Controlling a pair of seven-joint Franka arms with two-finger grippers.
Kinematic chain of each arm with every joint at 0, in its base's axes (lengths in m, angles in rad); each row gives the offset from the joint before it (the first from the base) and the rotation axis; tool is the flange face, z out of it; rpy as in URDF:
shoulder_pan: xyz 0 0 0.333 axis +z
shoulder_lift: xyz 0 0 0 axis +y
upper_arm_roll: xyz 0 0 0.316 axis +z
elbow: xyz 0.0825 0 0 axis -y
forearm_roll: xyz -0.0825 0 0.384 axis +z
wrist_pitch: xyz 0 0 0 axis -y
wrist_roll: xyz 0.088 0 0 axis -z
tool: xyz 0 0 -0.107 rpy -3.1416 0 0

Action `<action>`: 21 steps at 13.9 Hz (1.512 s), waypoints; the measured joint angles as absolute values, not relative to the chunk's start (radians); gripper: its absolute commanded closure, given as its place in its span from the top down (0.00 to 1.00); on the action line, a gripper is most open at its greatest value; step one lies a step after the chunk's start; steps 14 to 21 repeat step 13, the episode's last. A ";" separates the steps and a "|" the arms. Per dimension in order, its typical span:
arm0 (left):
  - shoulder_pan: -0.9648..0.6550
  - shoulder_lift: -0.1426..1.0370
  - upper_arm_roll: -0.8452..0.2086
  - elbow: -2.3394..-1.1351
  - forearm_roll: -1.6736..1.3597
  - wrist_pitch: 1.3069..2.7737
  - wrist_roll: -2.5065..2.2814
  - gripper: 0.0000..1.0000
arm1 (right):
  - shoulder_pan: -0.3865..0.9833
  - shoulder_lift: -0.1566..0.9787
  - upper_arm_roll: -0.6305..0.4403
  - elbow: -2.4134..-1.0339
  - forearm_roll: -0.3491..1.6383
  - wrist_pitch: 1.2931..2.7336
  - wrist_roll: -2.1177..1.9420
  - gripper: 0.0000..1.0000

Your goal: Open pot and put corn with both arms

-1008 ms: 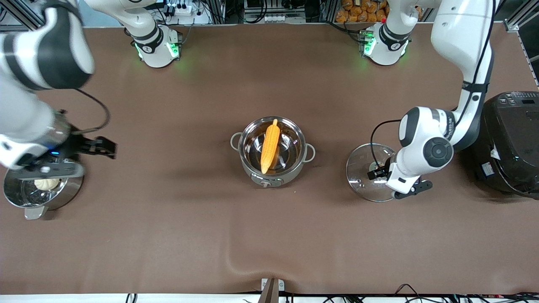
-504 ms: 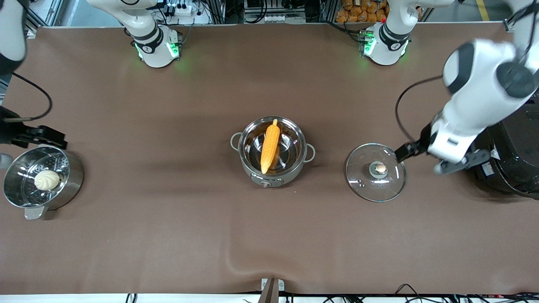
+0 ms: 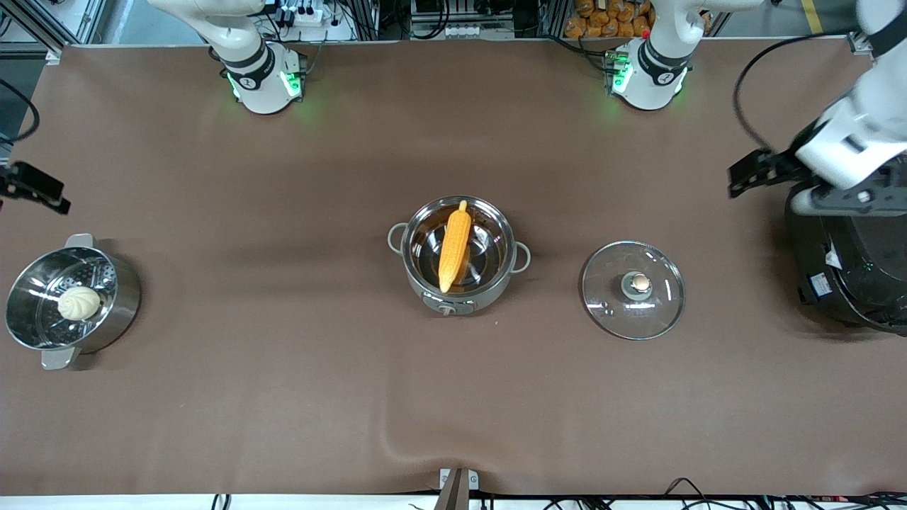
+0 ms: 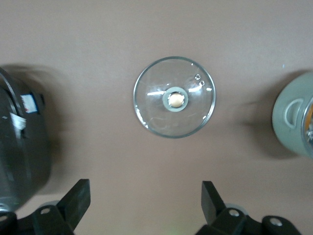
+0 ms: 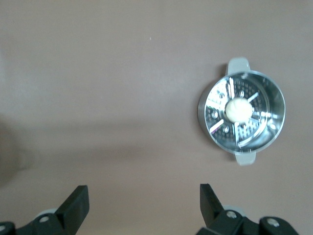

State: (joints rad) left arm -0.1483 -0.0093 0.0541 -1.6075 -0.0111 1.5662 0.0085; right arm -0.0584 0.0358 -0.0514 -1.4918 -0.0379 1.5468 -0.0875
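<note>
The corn (image 3: 454, 246) lies in the pot (image 3: 459, 256) at the table's middle, stem tip toward the robot bases, fat end propped on the rim nearest the camera. The lid (image 3: 633, 289) rests flat on the cloth beside the pot, toward the left arm's end, knob up. By the look of it both parts of the task are done, so the step in hand is only to clear off: each arm should stay high and wide and not sweep low over pot or lid.

The left gripper (image 4: 145, 208) hangs empty with fingers spread, over the cloth by the rice cooker (image 3: 850, 262); the right gripper (image 5: 144, 208) is likewise spread and empty, up over the table's edge at its own end (only a sliver of it (image 3: 34, 188) shows from the front).

The steamer (image 3: 71, 301) with a bun (image 3: 79, 302) in it sits well apart from the pot, toward the right arm's end. The cooker stands closest under the left arm, the one thing it could clip
</note>
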 measured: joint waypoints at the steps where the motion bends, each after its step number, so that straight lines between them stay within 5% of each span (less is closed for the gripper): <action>1: -0.125 -0.009 0.050 -1.584 -0.011 1.543 0.057 1.00 | -0.059 0.021 -0.051 -1.495 -0.036 1.537 -0.084 1.00; 6: -0.098 -0.009 0.030 -1.467 -0.011 1.422 0.098 1.00 | -0.059 -0.011 -0.047 -1.524 0.026 1.535 -0.069 1.00; 21: -0.088 -0.005 -0.014 -1.464 -0.011 1.416 0.098 1.00 | -0.060 -0.011 -0.047 -1.537 0.019 1.535 -0.069 1.00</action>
